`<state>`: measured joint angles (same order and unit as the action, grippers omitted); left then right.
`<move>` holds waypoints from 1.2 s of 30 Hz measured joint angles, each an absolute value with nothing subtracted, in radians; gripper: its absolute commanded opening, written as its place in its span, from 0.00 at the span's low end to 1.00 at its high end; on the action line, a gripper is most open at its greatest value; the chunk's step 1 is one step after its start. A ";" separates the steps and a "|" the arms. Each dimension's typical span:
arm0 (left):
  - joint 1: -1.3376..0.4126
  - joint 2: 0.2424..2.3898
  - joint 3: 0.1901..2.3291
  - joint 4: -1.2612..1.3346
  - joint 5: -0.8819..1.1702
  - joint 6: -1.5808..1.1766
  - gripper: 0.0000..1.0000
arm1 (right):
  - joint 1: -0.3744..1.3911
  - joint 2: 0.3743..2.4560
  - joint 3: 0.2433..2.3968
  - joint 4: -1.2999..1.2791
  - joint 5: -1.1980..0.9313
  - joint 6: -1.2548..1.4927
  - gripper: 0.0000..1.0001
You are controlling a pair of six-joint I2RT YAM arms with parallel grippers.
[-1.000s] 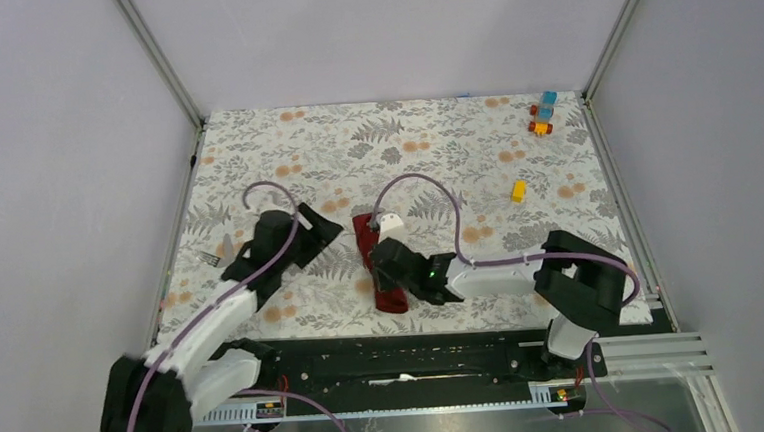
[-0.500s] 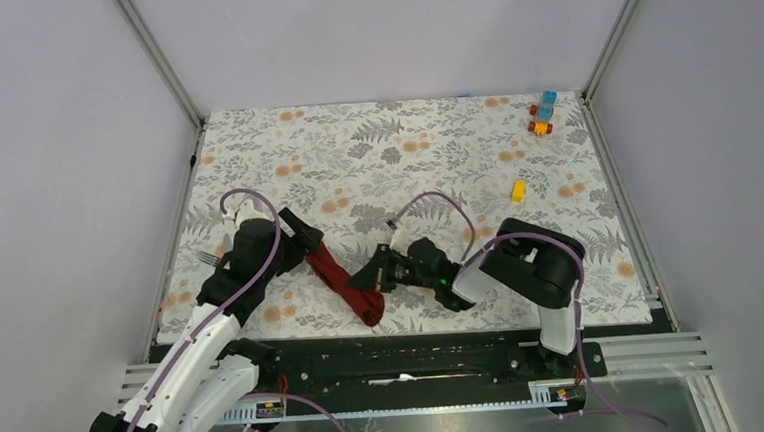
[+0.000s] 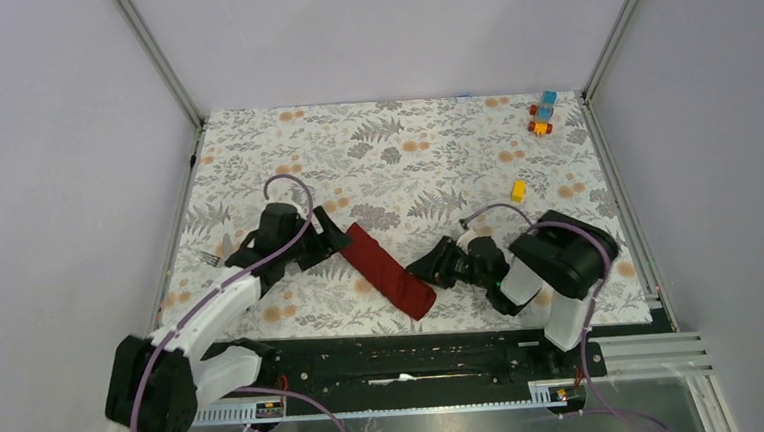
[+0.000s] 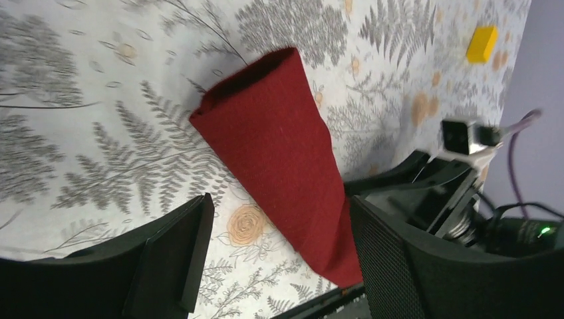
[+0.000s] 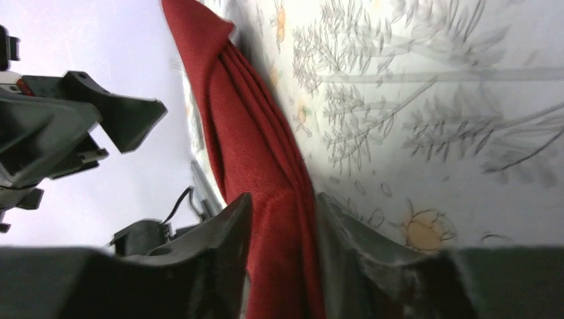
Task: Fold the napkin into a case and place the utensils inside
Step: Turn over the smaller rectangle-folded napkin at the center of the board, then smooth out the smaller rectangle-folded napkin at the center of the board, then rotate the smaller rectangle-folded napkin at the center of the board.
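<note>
Now the case (image 3: 389, 271) lies diagonal on your floral table (image 3: 434, 153), shifted right since before; left gripper (image 3: 337, 237) gapes beside its far end, right gripper (image 3: 423, 271) straddles the near end, grip unclear. Grey walls (image 3: 397, 35) around.

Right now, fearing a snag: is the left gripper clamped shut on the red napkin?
No, the left wrist view shows the left gripper wide open, the folded napkin lying beyond its jaws.

Floral-print tabletop (image 3: 394, 145), plain lilac walls (image 3: 386, 25), aluminium posts (image 3: 158, 59).
</note>
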<state>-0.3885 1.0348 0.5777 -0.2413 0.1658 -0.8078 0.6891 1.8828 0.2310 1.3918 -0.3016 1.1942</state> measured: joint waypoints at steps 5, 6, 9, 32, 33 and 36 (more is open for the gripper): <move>-0.393 1.196 0.600 -0.138 0.315 -0.802 0.63 | 0.636 1.547 0.349 0.825 -0.297 0.977 0.65; -0.394 1.222 0.606 -0.109 0.342 -0.806 0.58 | 0.641 1.494 0.401 0.708 -0.284 0.919 0.65; -0.395 1.307 0.630 -0.012 0.404 -0.823 0.44 | 0.655 1.362 0.561 0.406 -0.244 0.752 0.52; -0.389 1.533 0.741 0.041 0.416 -0.755 0.60 | 0.854 1.346 0.735 -0.186 -0.099 0.674 0.43; -0.389 1.510 0.749 0.030 0.420 -0.752 0.55 | 0.857 1.345 0.766 -0.185 -0.112 0.669 0.43; -0.384 1.486 0.790 0.026 0.436 -0.750 0.48 | 0.856 1.356 0.809 -0.140 -0.139 0.667 0.42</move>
<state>-0.3836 1.4860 0.7898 0.0257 0.4362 -0.7498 0.8562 1.3556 0.8085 -0.1398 -0.1394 0.6674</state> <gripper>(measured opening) 0.530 0.428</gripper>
